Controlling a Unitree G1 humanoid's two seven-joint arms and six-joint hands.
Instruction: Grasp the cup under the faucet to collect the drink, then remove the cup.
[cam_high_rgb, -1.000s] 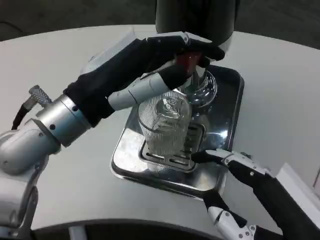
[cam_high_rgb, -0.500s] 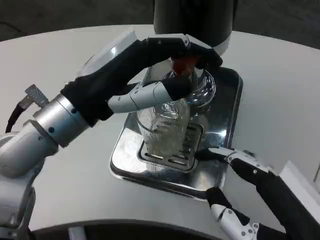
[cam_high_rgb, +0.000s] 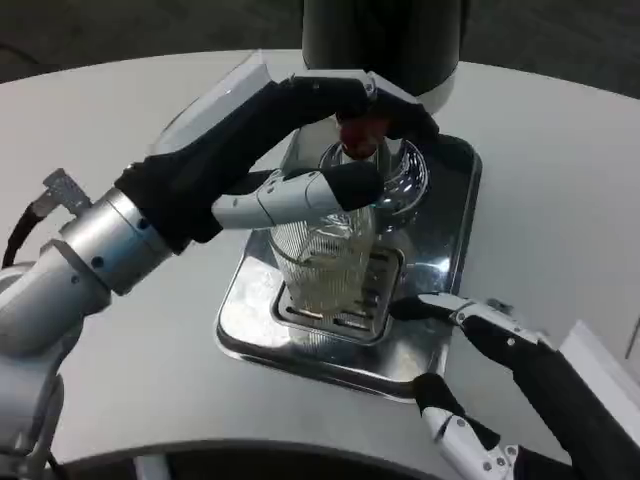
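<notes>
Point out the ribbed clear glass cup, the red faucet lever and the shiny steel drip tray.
ribbed clear glass cup (cam_high_rgb: 325, 265): head view, on its ribbed side wall.
red faucet lever (cam_high_rgb: 355, 133): head view, on its red front.
shiny steel drip tray (cam_high_rgb: 452, 215): head view, on its bare right floor.

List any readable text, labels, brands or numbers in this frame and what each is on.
None readable.
Dispenser: dark body, no print visible.
Red tap lever: no marking.
Ribbed glass cup: no logo.
Steel drip tray: reflections, no lettering.
Left hand and right hand: no decals legible.
</notes>
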